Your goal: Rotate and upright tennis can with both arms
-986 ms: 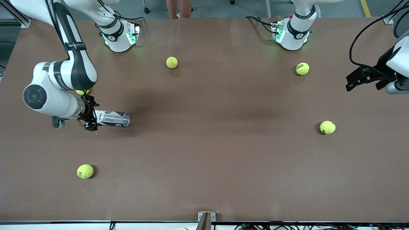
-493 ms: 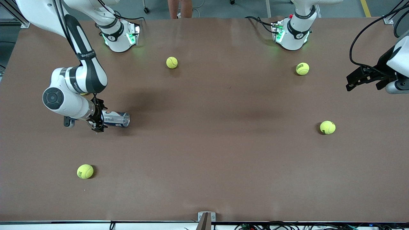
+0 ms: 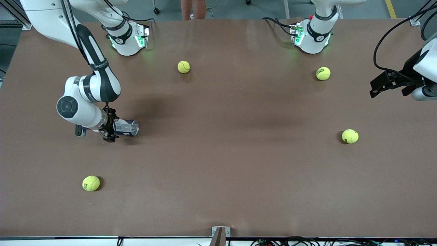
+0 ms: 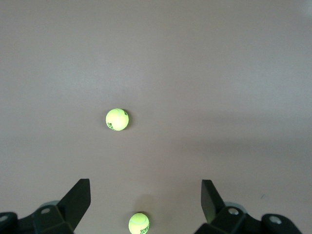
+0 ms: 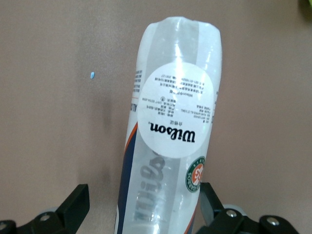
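Observation:
The tennis can lies on its side at the right arm's end of the table, lengthwise toward the left arm's end. My right gripper is open and low at the table, its fingers straddling the can's middle. In the right wrist view the can with its white Wilson label fills the gap of the right gripper; one finger is close against it, the other stands apart. My left gripper is open and empty, held in the air at the left arm's end of the table; it also shows in the left wrist view.
Several yellow-green tennis balls lie about the brown table: one near the right arm's base, one near the left arm's base, one and one nearer the front camera. The left wrist view shows two balls.
My right arm has slid toward the left arm's end, bringing its open fingers farther along the can. The can has stayed put. The left arm has not moved.

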Robot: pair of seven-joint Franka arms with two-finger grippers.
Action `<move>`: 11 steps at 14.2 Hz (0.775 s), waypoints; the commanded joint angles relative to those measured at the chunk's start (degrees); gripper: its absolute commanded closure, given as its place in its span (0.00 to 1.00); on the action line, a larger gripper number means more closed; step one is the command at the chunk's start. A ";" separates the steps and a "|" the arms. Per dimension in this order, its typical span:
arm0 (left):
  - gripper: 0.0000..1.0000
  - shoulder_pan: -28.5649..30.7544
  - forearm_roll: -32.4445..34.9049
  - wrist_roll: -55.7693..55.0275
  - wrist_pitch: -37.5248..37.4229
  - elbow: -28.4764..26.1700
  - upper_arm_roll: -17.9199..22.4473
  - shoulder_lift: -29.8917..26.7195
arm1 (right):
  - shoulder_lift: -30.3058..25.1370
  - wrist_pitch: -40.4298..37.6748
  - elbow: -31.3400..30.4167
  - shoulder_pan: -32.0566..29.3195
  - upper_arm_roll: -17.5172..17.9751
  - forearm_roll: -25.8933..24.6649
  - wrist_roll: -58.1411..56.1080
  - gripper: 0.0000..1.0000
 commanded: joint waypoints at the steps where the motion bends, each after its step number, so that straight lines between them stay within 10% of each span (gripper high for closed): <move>1: 0.00 0.05 0.61 -0.47 -0.34 0.21 -0.18 -0.35 | -0.43 0.83 -1.06 -0.57 -0.22 0.04 0.14 0.00; 11: 0.00 0.05 0.70 -0.47 -0.43 0.12 -0.18 -0.35 | 1.41 0.83 -1.15 -4.88 -0.22 -2.24 -0.39 0.00</move>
